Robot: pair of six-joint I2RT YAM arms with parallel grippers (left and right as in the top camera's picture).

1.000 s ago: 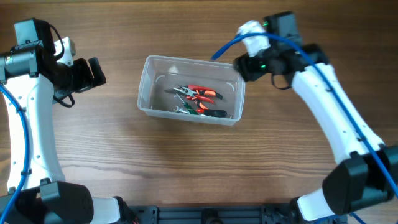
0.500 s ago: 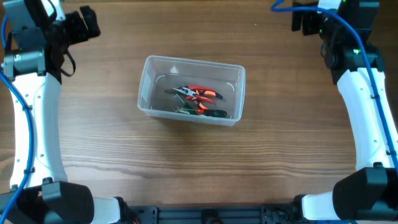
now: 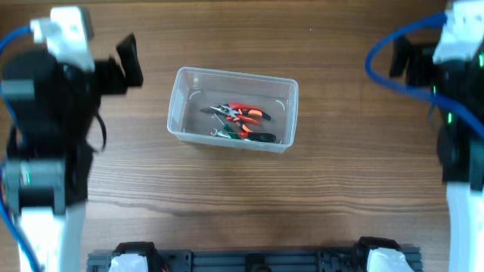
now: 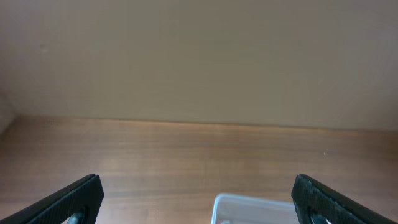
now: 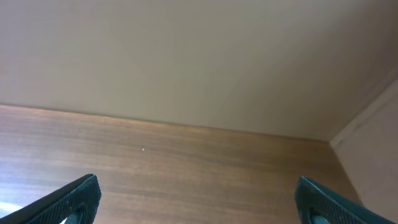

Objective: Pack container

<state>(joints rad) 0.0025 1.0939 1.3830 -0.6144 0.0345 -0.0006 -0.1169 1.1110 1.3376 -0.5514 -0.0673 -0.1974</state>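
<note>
Tabletop [image 3: 227, 204] looks slick to me, so the left arm [image 3: 45, 98] at 9 o'clock or the right arm [image 3: 457, 113] at 3 o'clock, both sets of jaws spread wide and empty, could on reaching in clip the central container [image 3: 189, 113] and skid it, jolting the orange pliers [image 3: 246, 115] inside.

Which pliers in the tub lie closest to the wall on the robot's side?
The green-handled pliers; the orange-handled pliers lie nearer the middle of the tub.
</note>
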